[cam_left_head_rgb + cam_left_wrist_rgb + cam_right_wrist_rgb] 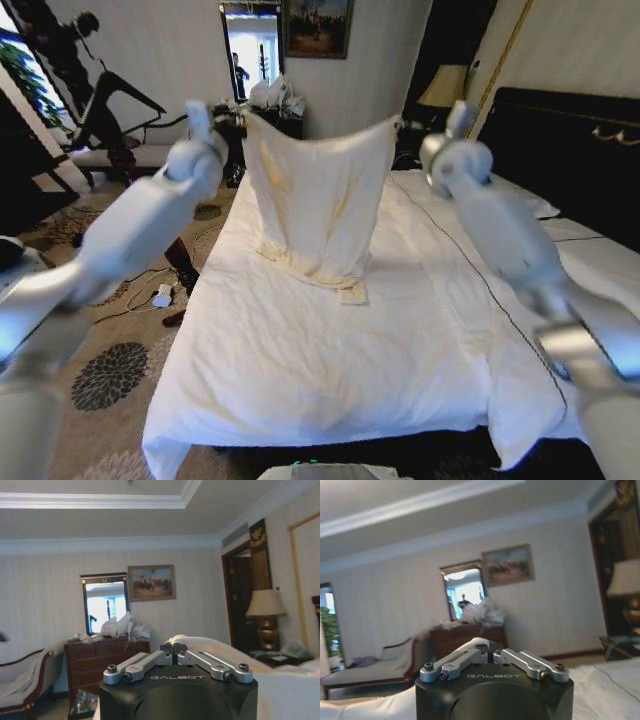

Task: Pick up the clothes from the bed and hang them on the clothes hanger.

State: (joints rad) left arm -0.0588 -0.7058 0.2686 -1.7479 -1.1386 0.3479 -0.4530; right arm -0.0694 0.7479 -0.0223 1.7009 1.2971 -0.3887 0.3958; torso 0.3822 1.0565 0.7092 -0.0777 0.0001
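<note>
The clothes point(318, 195), a pale cream garment, hang spread like a sheet between my two raised arms above the bed point(300, 370). Their lower hem and a sleeve end rest on the white duvet. My left gripper point(238, 118) is shut on one top corner and my right gripper point(403, 124) on the other. From the left wrist, the fingers point(173, 647) are closed with cream cloth point(210, 644) bunched just past them. The right wrist view also has its fingers point(490, 649) closed, cloth point(365, 709) stretching away below. The clothes hanger is in view.
Behind the garment stands a dark dresser point(270, 112) piled with bags, under a mirror point(251, 45). The black headboard point(560, 130) and a lamp point(446, 86) are on the right. Cables point(150, 292) and a chaise point(120, 150) occupy the carpet on the left.
</note>
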